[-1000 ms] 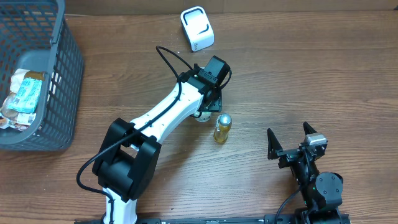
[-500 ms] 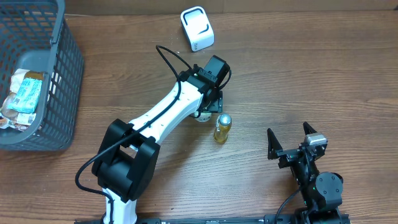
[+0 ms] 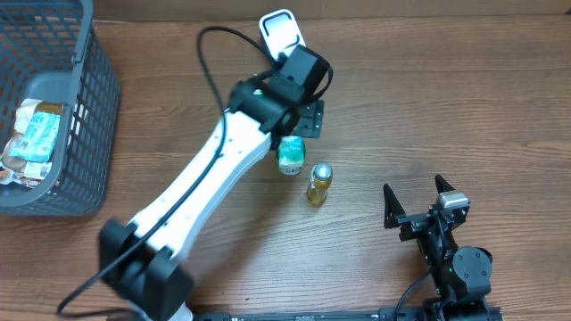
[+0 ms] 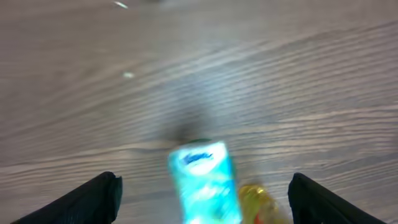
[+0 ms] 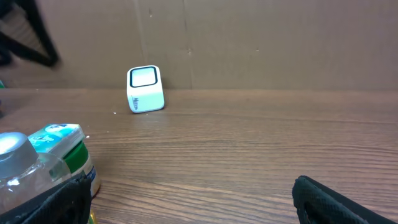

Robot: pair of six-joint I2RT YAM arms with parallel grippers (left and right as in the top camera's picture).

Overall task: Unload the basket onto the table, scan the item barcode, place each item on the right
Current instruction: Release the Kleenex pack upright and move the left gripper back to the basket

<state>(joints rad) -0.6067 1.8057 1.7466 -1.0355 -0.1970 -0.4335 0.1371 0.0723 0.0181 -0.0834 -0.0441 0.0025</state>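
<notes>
Left end effector [image 3: 309, 119] has lifted, jaws spread, above green carton [image 3: 291, 156]

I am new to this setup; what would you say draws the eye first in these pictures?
The long white left arm stretched diagonally across the wooden table dominates, its pincer open close by a teal-topped container that stands beside a small yellow bottle mid-table. Next come the white scanner at the far edge and the grey basket of packets at the far left.
</notes>
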